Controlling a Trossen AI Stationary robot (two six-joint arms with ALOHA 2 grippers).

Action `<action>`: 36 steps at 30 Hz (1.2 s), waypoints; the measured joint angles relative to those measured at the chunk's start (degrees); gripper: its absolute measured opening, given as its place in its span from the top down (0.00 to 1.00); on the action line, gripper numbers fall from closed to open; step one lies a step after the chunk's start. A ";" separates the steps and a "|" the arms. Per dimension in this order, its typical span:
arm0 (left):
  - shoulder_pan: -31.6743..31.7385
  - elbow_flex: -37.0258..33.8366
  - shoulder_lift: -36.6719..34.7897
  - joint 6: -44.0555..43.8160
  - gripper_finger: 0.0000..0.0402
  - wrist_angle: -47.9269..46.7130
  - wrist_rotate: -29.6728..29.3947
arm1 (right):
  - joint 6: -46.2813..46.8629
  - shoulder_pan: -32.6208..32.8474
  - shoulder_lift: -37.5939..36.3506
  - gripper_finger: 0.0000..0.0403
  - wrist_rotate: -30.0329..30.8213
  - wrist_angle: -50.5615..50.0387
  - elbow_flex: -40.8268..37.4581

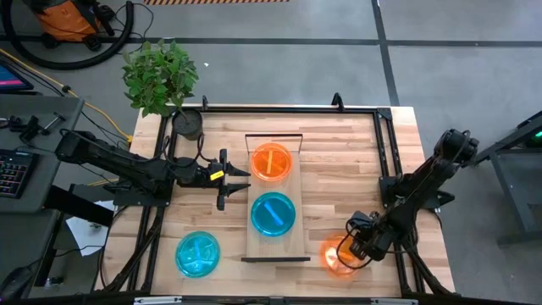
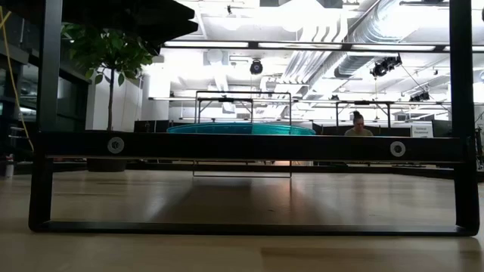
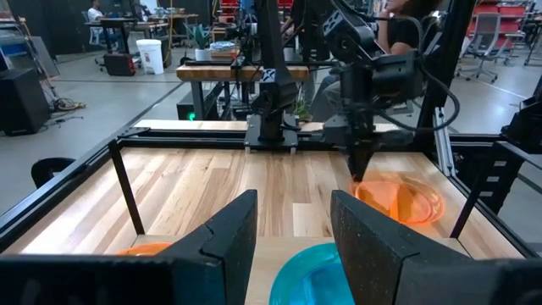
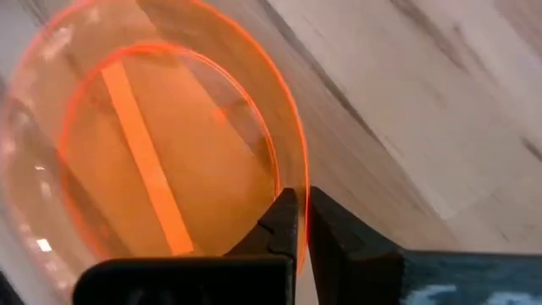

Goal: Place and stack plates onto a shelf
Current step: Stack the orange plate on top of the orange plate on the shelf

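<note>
While our right end effector [image 4: 298, 222] is pinching its fingers nearly together on the rim of an orange plate [image 1: 338, 255] at the bench's [image 1: 339, 161] front right, beside the shelf [image 1: 274, 249], we are seeing our left end effector [image 1: 240, 182] hovering partly open and empty just left of the shelf, where another orange plate [image 1: 272, 162] and a cyan plate [image 1: 273, 213] are lying. A second cyan plate [image 1: 197, 253] is sitting at the front left.
</note>
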 joint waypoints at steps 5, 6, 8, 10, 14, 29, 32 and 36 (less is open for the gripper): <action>-0.02 0.00 0.00 0.00 0.65 -0.02 0.00 | 0.04 0.00 -3.40 1.00 0.36 -4.49 0.12; -0.02 0.00 0.00 0.00 0.65 -0.01 0.00 | -0.03 0.00 -4.00 1.00 0.93 -4.99 0.12; 0.00 0.00 0.00 0.00 0.65 -0.02 0.00 | -0.35 0.00 -4.97 1.00 1.97 -5.55 0.12; -0.01 0.00 0.00 0.00 0.65 -0.02 0.00 | -0.36 0.00 -6.22 1.00 3.43 -6.21 0.12; 0.00 0.00 0.02 0.00 0.65 -0.02 0.00 | -0.37 0.00 -9.07 1.00 6.17 -9.41 0.15; 0.00 0.00 0.01 -0.39 0.65 -0.02 0.00 | 0.29 0.02 -18.57 1.00 14.29 -21.08 0.26; 0.04 0.00 0.00 -0.42 0.65 -0.02 -0.02 | 0.79 0.02 -18.30 1.00 14.52 -21.45 0.26; 0.06 0.00 0.02 -0.42 0.65 -0.03 -0.62 | 0.97 0.02 -17.77 1.00 17.67 -22.54 0.26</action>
